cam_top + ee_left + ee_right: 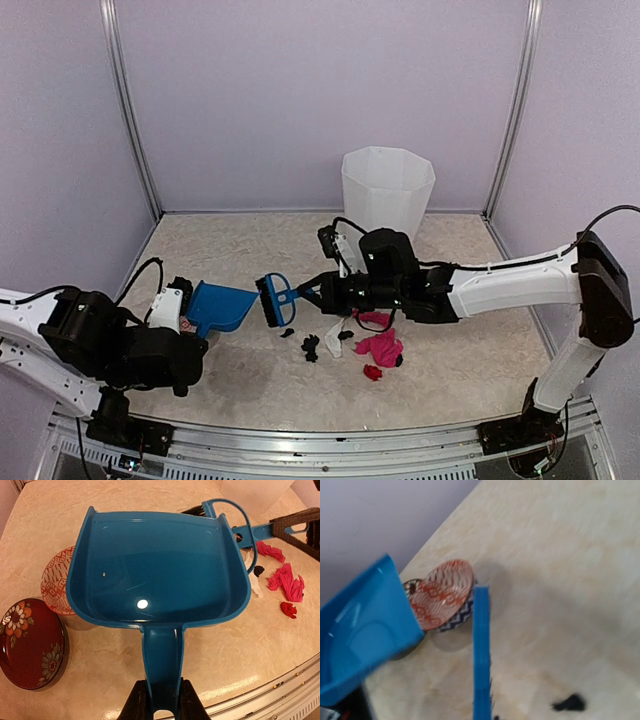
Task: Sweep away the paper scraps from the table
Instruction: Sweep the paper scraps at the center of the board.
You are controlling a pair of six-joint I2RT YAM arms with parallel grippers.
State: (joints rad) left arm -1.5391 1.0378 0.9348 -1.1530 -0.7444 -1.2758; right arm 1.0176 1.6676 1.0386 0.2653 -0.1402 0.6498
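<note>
Sweeping looks just begun: the left gripper (160, 702) pinches the blue plastic dustpan (160, 570) by its handle, and the right gripper (320, 289) is clamped on the blue bristle brush (272, 302). The crumpled pink, red, black and white paper scraps (380, 348) lie just beneath and behind it on the beige marble-patterned table (470, 360). Next, the brush likely needs to go behind them and push panward.

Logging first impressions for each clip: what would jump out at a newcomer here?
The blue dustpan fills the left wrist view, its handle clamped in the left tool. Mid-table, the right tool holds a blue brush beside bright pink paper scraps, with a tall white bin behind.
</note>
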